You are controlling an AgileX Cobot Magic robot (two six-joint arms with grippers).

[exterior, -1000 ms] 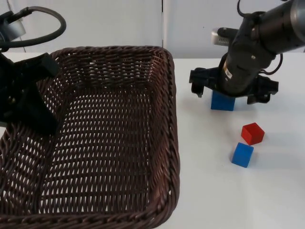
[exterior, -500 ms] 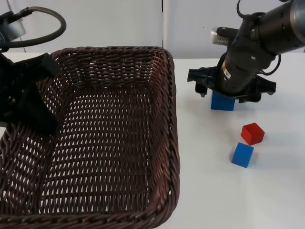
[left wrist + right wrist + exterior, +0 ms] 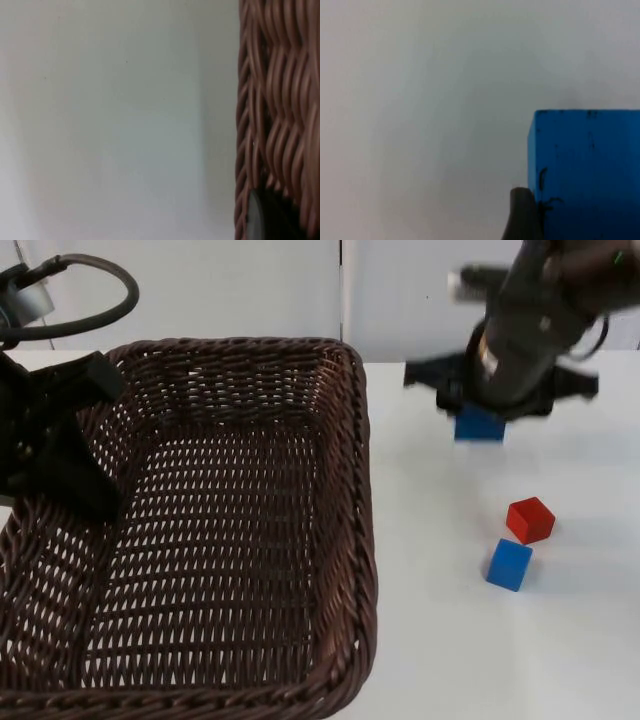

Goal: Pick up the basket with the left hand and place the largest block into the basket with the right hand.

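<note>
Right gripper (image 3: 480,412) clamped on the large blue block (image 3: 479,425), a fingertip (image 3: 522,215) pressed flat against the block's side in the right wrist view. Block apparently clear of the white table (image 3: 560,640), hanging under the wrist near the far edge. Left gripper (image 3: 45,465) on the basket (image 3: 355,490) at its left wall, wicker right alongside the fingertip in the left wrist view; exact closure there impossible to tell, though apparently gripping the rim. Key relation: basket directly to the left of the held block in the top view, near rim just beside it, open mouth up. A higher lift, then a sideways carry over that right-hand rim needed, judging by this. Small red block (image 3: 530,519) and small blue block (image 3: 509,564) sitting nearer the camera, out of the path.
</note>
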